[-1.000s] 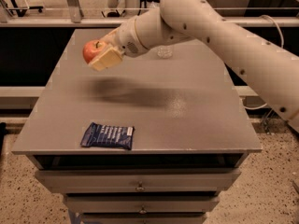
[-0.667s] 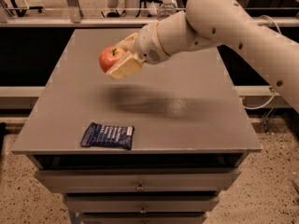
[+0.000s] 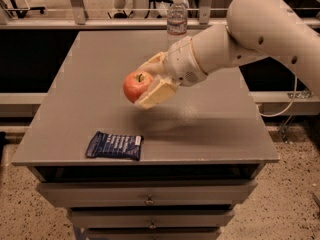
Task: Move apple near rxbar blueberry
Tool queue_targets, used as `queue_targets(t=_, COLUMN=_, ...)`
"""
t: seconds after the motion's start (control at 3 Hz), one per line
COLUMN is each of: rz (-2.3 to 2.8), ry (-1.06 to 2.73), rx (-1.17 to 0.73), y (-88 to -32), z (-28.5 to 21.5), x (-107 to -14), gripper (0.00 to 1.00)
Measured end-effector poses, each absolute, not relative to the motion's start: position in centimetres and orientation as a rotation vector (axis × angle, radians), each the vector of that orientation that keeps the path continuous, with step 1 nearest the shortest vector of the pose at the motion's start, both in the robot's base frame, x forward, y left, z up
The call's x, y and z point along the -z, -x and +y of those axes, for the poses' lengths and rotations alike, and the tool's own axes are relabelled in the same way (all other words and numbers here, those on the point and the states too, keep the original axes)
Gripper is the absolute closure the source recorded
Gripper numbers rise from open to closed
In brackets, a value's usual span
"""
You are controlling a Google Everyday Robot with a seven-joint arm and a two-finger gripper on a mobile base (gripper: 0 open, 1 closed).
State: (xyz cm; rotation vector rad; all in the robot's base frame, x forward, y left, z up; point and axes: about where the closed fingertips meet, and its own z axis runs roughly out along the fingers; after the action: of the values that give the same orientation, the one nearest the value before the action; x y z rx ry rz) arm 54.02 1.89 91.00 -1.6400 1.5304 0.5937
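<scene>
The red apple [image 3: 137,85] with a yellowish patch and short stem is held in the air above the middle of the grey table [image 3: 75,99]. My gripper [image 3: 149,84] is shut on the apple, its pale fingers [image 3: 157,94] clamped around its right side. The rxbar blueberry [image 3: 114,145], a flat dark navy wrapper with white lettering, lies near the table's front left edge, below and to the left of the apple.
A clear plastic water bottle [image 3: 176,15] stands at the table's back edge. My white arm [image 3: 260,34] reaches in from the right. Drawers [image 3: 147,196] sit under the tabletop. Railings and floor lie behind.
My gripper has carried the apple from the table's back left toward the front and right, lower and closer to the rxbar blueberry. The bar has not moved.
</scene>
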Motion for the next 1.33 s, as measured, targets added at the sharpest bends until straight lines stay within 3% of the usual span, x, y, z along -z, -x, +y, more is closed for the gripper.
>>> queue_targets(t=1.33, rz=1.507, ry=1.851, rx=-0.611, y=-50.4, z=0.4, x=-85.0, gripper=0.97)
